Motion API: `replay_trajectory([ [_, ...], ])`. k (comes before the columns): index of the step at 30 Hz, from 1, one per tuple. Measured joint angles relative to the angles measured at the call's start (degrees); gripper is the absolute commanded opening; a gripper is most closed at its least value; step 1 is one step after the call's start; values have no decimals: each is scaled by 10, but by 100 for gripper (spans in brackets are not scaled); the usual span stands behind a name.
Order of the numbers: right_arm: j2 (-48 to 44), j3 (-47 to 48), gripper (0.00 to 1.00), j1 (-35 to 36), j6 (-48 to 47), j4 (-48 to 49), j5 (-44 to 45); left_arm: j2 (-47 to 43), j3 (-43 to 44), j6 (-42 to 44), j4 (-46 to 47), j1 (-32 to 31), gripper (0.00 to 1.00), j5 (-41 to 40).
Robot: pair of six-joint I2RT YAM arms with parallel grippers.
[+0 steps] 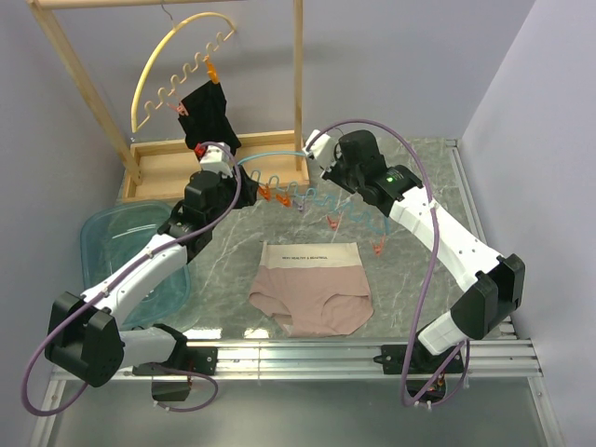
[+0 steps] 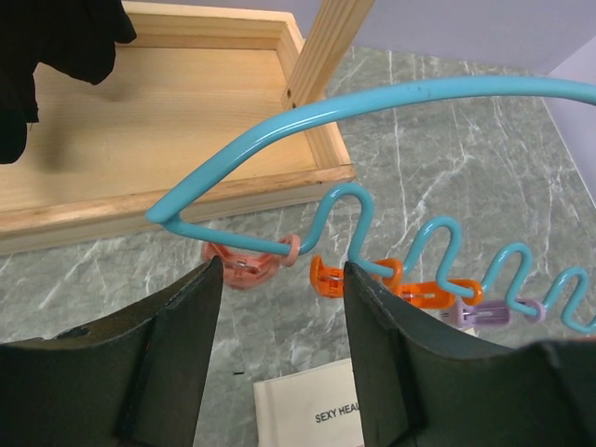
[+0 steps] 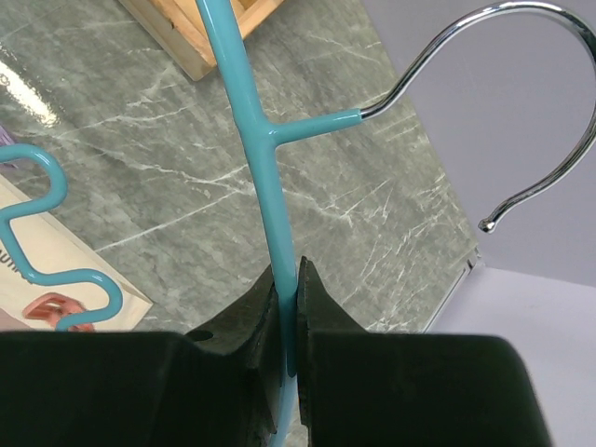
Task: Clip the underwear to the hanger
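The underwear (image 1: pixel 312 293) lies flat on the marble table near the front, pink-beige, with its cream waistband (image 2: pixel 307 410) at the far side. The light-blue hanger (image 1: pixel 307 197) hovers just beyond it. My right gripper (image 3: pixel 287 279) is shut on the hanger's arch (image 3: pixel 228 56), just below the metal hook (image 3: pixel 559 168). My left gripper (image 2: pixel 282 270) is open at the hanger's left end. Its fingertips flank a salmon clip (image 2: pixel 244 265) and an orange clip (image 2: pixel 326 277) on the wavy edge, and nothing is between them. The waistband (image 3: pixel 33 228) also shows under the wavy edge.
At the back left stands a wooden rack (image 1: pixel 298 84) with a tray base (image 1: pixel 168 172). It carries a yellow hanger (image 1: pixel 158 65) with a black garment (image 1: pixel 209 112). A clear blue tub (image 1: pixel 116 242) sits at the left. A metal rail (image 1: pixel 466 186) marks the table's right edge.
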Motion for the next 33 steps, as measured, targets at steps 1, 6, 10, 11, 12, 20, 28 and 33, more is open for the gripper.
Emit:
replay_trajectory([
  [1,0,0,0,0,1,-2,0,0,-1,2,0,0,61,0],
  [6,-1,3,0,0,2,-8,0,0,-3,7,0,0,66,-1],
  [10,-5,3,0,0,2,-11,1,0,-3,9,-3,0,72,-7],
  [11,-7,3,0,0,2,-12,1,0,-3,10,-3,0,72,-7],
  [12,-9,3,0,0,2,-12,1,0,-3,10,-3,0,72,-8],
  [20,-17,7,0,1,6,-19,-8,0,-3,11,-3,0,71,-14],
  [28,-20,12,0,2,6,-23,-13,0,-3,10,-3,2,59,-11],
  [33,-20,12,0,2,6,-23,-16,0,-3,10,-3,3,35,-4],
])
